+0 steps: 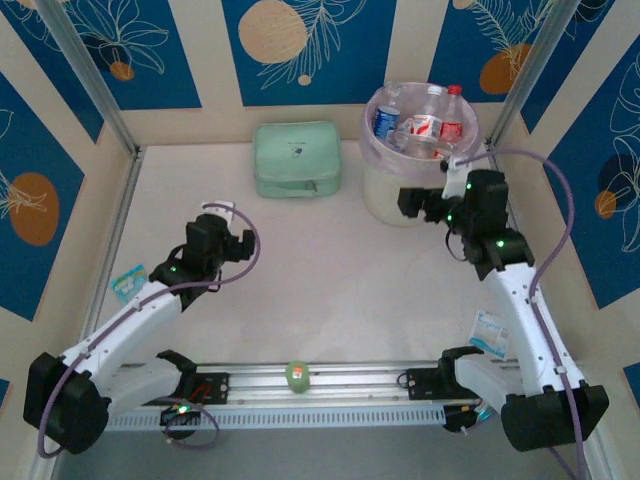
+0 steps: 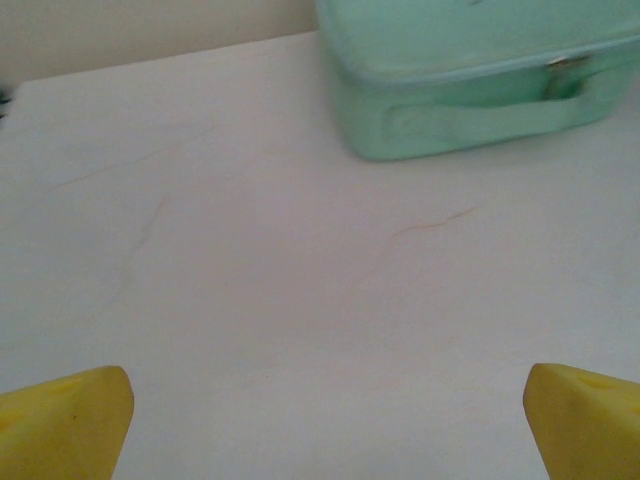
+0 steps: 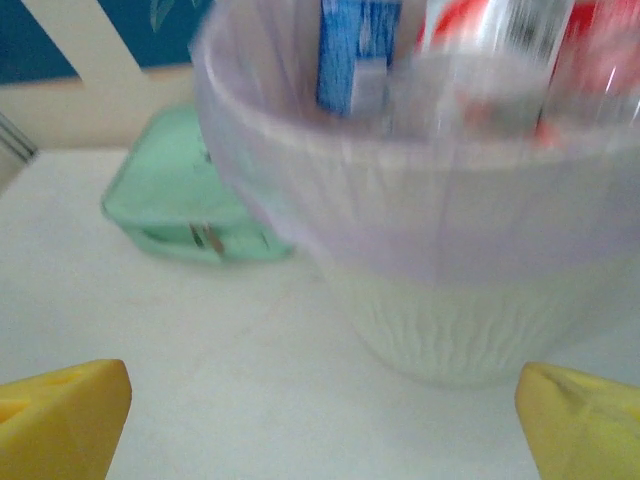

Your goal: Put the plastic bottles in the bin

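The bin [image 1: 385, 190] stands at the far right of the table, its pale lilac liner folded over the rim. Several plastic bottles [image 1: 428, 128] with blue, red and white labels stick up inside it. In the right wrist view the bin [image 3: 470, 250] looms close ahead with bottles [image 3: 355, 50] above its rim. My right gripper [image 1: 417, 204] hovers just in front of the bin, open and holding nothing; its yellow fingertips [image 3: 65, 415] sit far apart. My left gripper [image 1: 232, 243] is open over bare table at the left centre, with its fingertips [image 2: 60, 420] wide apart.
A mint green rectangular case [image 1: 297, 158] lies at the back centre, left of the bin, and appears ahead in the left wrist view [image 2: 470, 90]. A small green object [image 1: 297, 375] rests on the front rail. Metal frame posts stand at both back corners.
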Controlling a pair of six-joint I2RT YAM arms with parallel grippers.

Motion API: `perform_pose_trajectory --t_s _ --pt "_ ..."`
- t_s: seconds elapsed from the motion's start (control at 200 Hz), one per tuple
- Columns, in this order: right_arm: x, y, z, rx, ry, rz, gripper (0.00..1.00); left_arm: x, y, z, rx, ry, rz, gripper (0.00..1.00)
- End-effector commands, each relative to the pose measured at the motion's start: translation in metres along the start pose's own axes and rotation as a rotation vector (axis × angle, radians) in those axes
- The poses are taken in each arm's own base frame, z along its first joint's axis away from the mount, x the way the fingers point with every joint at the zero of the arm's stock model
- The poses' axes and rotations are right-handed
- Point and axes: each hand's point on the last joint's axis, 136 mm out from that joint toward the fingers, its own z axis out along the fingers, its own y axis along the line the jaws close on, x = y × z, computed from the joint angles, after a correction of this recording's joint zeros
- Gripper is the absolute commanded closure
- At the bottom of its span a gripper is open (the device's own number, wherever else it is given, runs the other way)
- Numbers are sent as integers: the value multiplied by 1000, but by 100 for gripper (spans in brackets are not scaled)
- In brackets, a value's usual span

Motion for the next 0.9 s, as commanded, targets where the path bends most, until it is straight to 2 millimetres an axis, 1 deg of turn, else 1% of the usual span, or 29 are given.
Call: perform_pose_trajectory --t_s 0.0,0.035,0.04,0.055,0.105,0.12,0.135,0.18,0.285,0.37,0.385,0.435,0.46,0.5,0.59,0.64,0.68,0.71,0.75,0.775,0.815,0.851,0.896 --pt "42 -13 16 67 41 -28 1 10 37 2 -170 -43 17 0" --pt "58 -17 22 78 52 -22 1 15 42 4 -192 -57 27 0" --pt "57 -17 21 82 48 -21 1 15 43 4 -196 -60 30 0" --pt "62 -19 24 89 45 -22 1 16 45 5 -207 -67 36 0" --pt "79 -32 34 137 41 -19 1 22 51 11 -238 -95 63 0" --pt "81 -35 36 152 32 -20 1 24 53 13 -247 -102 67 0" --pt "88 -40 39 170 35 -20 1 26 54 15 -257 -109 70 0" --pt "100 -50 48 209 27 -27 1 31 59 21 -276 -124 70 0" --pt "116 -62 67 234 3 -41 1 48 63 40 -267 -112 52 0" --pt "127 -69 83 248 -14 -57 1 55 65 55 -265 -125 43 0" --pt "129 -71 86 251 -19 -60 1 53 66 58 -270 -135 46 0" --pt "132 -74 94 256 -39 -69 1 51 67 65 -271 -114 58 0" --pt "135 -75 97 259 -43 -71 1 50 67 69 -267 -116 66 0" --pt "135 -76 100 268 -34 -81 1 44 67 75 -261 -142 74 0" --pt "123 -75 106 260 -103 -114 1 32 65 87 -234 -195 77 0" --pt "118 -78 109 265 -133 -129 1 30 65 95 -207 -217 60 0" --pt "113 -80 112 264 -155 -141 1 38 67 105 -198 -186 38 0" --pt "113 -80 115 255 -166 -149 1 35 70 108 -201 -201 32 0" --pt "116 -84 120 250 -170 -147 1 39 70 109 -178 -159 15 0" --pt "119 -86 123 248 -171 -139 1 40 72 109 -173 -165 3 0" --pt "118 -91 123 253 -189 -117 1 38 74 107 -172 -199 -13 0" --pt "122 -93 122 230 -154 -88 1 43 75 105 -159 -198 -33 0" --pt "126 -98 122 207 -167 -54 1 50 75 106 -141 -211 -45 0"
